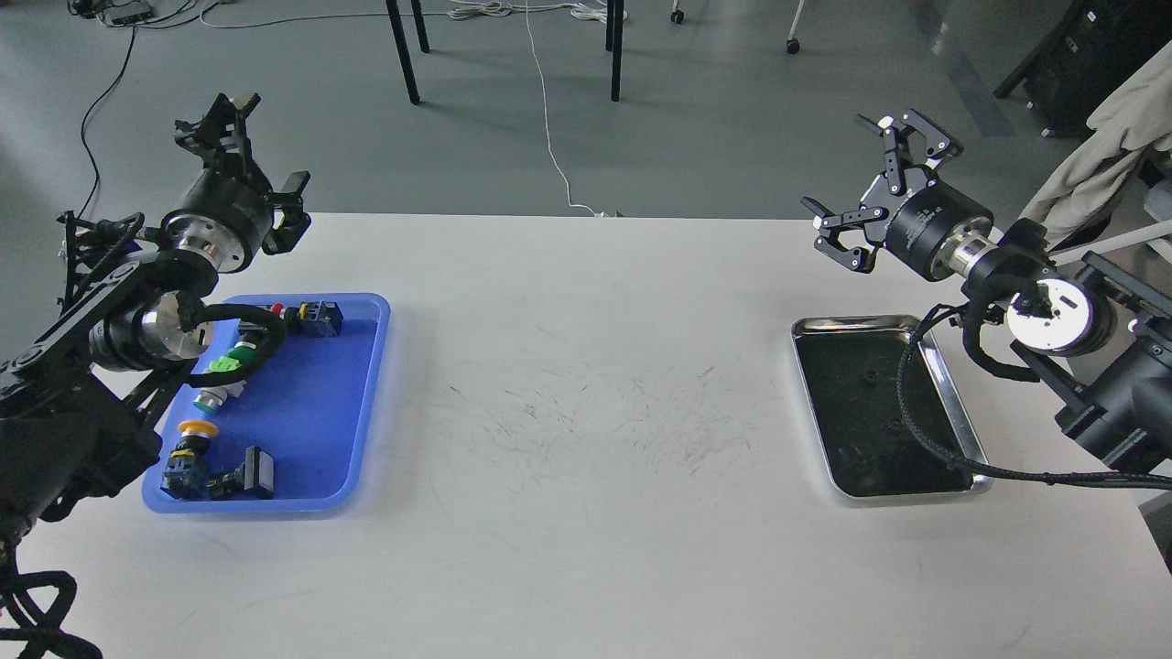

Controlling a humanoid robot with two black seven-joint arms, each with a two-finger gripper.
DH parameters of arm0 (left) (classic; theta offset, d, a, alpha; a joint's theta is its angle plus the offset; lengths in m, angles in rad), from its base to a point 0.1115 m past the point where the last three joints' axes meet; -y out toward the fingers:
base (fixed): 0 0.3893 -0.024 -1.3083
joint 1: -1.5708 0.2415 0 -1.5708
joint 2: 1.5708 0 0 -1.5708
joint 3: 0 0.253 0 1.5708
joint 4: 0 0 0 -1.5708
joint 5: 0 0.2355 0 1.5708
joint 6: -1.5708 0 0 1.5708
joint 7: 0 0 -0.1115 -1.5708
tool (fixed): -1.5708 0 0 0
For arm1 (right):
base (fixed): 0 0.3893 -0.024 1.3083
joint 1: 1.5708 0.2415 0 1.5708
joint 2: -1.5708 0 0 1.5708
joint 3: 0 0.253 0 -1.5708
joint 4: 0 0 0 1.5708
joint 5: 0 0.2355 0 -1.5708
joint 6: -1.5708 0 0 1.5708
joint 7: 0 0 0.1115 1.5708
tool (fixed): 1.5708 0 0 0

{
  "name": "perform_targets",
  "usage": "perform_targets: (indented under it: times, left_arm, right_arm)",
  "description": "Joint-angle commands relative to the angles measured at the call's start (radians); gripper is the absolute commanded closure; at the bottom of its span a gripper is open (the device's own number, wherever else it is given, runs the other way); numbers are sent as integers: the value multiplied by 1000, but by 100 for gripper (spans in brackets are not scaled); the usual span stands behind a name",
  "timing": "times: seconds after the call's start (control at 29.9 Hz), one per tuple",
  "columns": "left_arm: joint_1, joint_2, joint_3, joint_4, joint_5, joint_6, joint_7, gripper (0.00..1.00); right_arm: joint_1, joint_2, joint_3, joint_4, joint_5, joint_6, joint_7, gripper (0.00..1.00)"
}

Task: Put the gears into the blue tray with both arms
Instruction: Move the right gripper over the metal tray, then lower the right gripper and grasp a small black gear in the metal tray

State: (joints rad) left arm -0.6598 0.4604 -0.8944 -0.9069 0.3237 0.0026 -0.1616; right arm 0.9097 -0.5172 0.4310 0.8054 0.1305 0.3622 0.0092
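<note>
The blue tray lies at the table's left side and holds several coloured push-button switches. On the right, in the dark bottom of the steel tray, I make out small black gears, faint against the dark surface. My left gripper hangs open above the table's back left corner, behind the blue tray, with nothing in it. Beyond the steel tray's far edge, my right gripper is raised with its fingers spread open and empty.
The white table between the two trays is scuffed. A black cable from my right arm loops over the steel tray's right side. Chair legs and floor cables lie beyond the table's far edge.
</note>
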Motion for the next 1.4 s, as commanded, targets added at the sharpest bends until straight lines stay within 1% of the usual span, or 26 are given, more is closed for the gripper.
perform_targets:
  times: [0.0,0.07,0.1,0.23,0.37,0.47,0.53,0.57,0.67,0.8,0.94,1.1,1.24,1.37]
  left_arm:
    - [0,1,-1,-9,0,4,-1,2]
    - [-1,3,-1,-15,2,5,-1,2]
    - [-1,4,-1,-15,2,5,-1,2]
    - [-1,7,-3,-17,6,10,2,2]
    - [-1,7,-1,-17,8,22,0,2]
    - [-1,7,-3,-17,8,23,-3,2]
    - [-1,7,-3,-17,8,23,-6,2]
    - [-1,7,-3,-17,8,23,-10,2]
    - [0,11,-1,-17,8,22,-44,2]
    - [2,20,0,-15,8,22,-46,2]
    - [6,24,0,-15,8,20,-46,2]
    - [6,24,-1,-15,8,20,-46,2]
    - [8,23,-1,-15,8,22,-47,2]
    - [8,24,-1,-15,8,22,-47,2]
  right_arm:
    - [112,-52,-202,14,-31,0,-6,1]
    - [196,-60,-354,40,-84,1,-14,1]
    - [242,-64,-448,67,-129,1,-14,1]
    - [394,-79,-729,156,-308,1,-15,1]
    - [491,-83,-891,190,-501,4,-18,1]
    - [549,-89,-1001,202,-652,17,-34,1]
    - [572,-83,-1061,202,-747,20,-34,1]
    - [575,-78,-1080,199,-779,18,-34,1]
    - [566,-64,-1098,193,-825,18,-35,1]
    - [532,-31,-1117,170,-827,18,-35,1]
    - [486,32,-1121,114,-841,9,-34,1]
    - [468,55,-1135,89,-858,8,-34,2]
    - [459,100,-1183,68,-873,6,-34,5]
    - [451,112,-1201,61,-878,4,-34,8]
